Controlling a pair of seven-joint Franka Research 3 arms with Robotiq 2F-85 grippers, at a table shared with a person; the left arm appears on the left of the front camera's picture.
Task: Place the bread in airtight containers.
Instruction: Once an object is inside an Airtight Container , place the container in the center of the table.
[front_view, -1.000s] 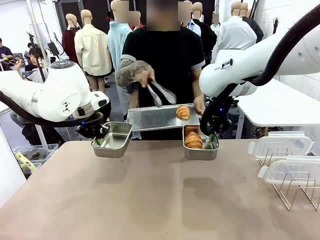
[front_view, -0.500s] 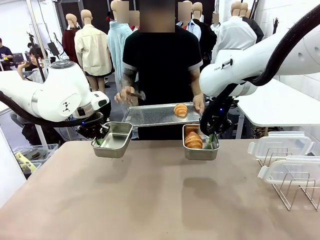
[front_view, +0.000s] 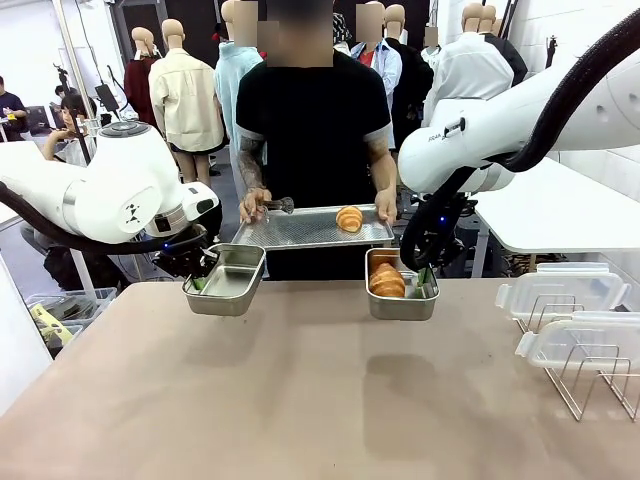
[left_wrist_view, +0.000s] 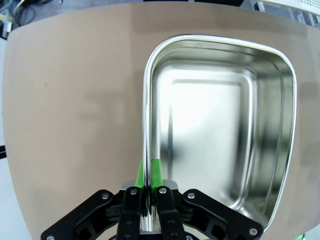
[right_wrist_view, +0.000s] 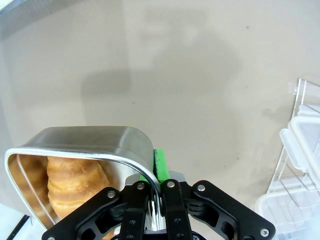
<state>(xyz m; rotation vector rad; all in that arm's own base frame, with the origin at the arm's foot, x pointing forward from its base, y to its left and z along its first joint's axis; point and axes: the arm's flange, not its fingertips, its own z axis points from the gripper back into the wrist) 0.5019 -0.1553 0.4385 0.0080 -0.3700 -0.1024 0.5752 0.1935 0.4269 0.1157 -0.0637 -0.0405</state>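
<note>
**Both grippers held a tin; one croissant in, one on the tray**

The left gripper (left_wrist_view: 148, 170) was closed on the side rim of the left tin (left_wrist_view: 220, 115), with one green pad on each side of the wall. The tin stretched forward from the fingers, above the table (front_view: 320, 400), and there was nothing in it.

Beyond the grippers and between them, a person held a flat tray (front_view: 300, 228) with both hands. The hand (front_view: 254, 205) nearer to the left gripper also held tongs (front_view: 278, 205). One croissant (front_view: 349, 218) lay on the tray, toward the side of the right gripper and higher than both tins.

The right gripper (right_wrist_view: 154, 170) was closed on the rim of the right tin (right_wrist_view: 85, 137) in the same way. The other croissant (right_wrist_view: 70, 180) lay inside this tin, just beside the fingers. Farther out on the right gripper's outer side, two clear lids (front_view: 560, 290) rested on a wire rack (front_view: 595, 385), well apart from it.
</note>
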